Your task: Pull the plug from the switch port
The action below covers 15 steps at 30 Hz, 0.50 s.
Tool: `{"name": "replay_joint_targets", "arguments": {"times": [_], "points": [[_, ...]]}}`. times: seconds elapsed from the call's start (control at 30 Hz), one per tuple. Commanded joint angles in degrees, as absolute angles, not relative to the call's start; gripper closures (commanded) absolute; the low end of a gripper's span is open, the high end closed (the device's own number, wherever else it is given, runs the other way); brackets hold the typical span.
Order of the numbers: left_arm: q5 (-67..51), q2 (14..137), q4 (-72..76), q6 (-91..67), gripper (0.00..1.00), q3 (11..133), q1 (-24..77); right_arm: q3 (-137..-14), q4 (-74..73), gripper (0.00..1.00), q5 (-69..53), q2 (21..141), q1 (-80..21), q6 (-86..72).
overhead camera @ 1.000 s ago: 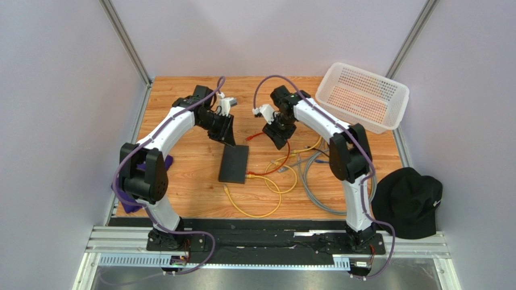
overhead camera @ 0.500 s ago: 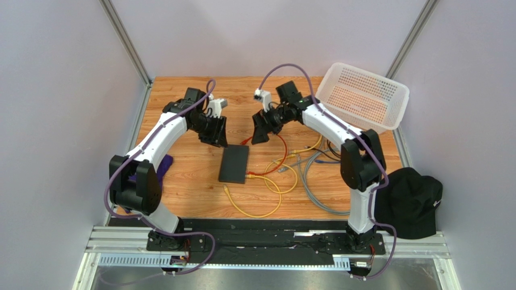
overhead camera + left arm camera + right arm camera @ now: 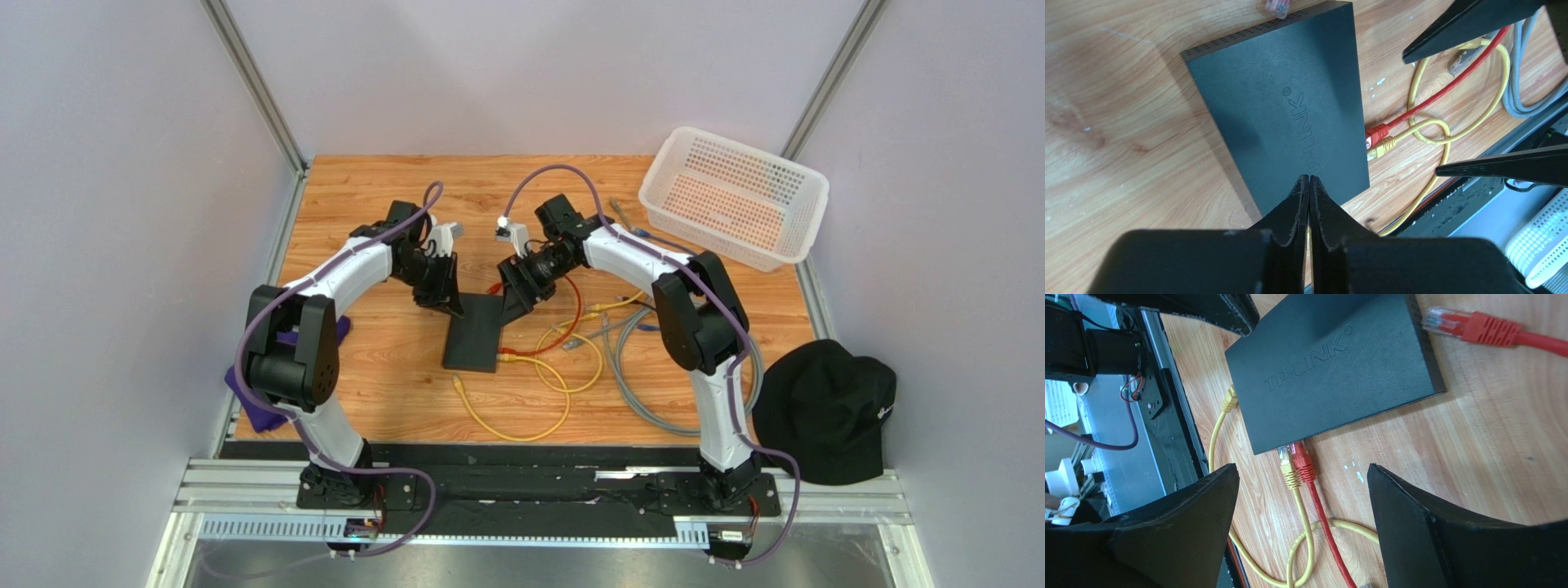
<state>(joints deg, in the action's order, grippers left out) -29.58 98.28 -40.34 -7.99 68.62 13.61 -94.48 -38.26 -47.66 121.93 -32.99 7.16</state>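
The switch (image 3: 476, 333) is a flat black box lying on the wooden table, also seen in the left wrist view (image 3: 1278, 104) and the right wrist view (image 3: 1333, 361). A red plug (image 3: 1303, 462) and a yellow plug (image 3: 1287, 467) sit side by side in its port edge, and both show in the left wrist view, red plug (image 3: 1376, 133) and yellow plug (image 3: 1386, 146). My right gripper (image 3: 1301, 473) is open, its fingers either side of the two plugs and above them. My left gripper (image 3: 1309, 179) is shut on nothing, its tips over the switch's top.
A loose red plug (image 3: 1468, 324) lies beyond the switch's far end. Yellow cable loops (image 3: 521, 423) and a grey cable (image 3: 638, 368) spread right of the switch. A white basket (image 3: 736, 196) stands back right, with a black cap (image 3: 828, 410) off the table's right edge.
The left arm has come down and the right arm has swung in toward the switch. The left gripper has closed; the right gripper has opened wide and now straddles the plugs.
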Motion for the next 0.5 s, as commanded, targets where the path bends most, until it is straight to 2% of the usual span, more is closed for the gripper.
{"name": "replay_joint_targets", "arguments": {"times": [0.0, 0.47], "points": [[-32.87, 100.28, -38.32, -7.47, 1.0, 69.43, 14.67, -94.66, -37.53, 0.22, -51.5, 123.13, -33.57, 9.4], [-29.1, 106.61, -39.99, -5.37, 1.0, 68.55, 16.08, -95.09, -37.35, 0.33, -56.6, 128.75, -33.66, 7.03]]}}
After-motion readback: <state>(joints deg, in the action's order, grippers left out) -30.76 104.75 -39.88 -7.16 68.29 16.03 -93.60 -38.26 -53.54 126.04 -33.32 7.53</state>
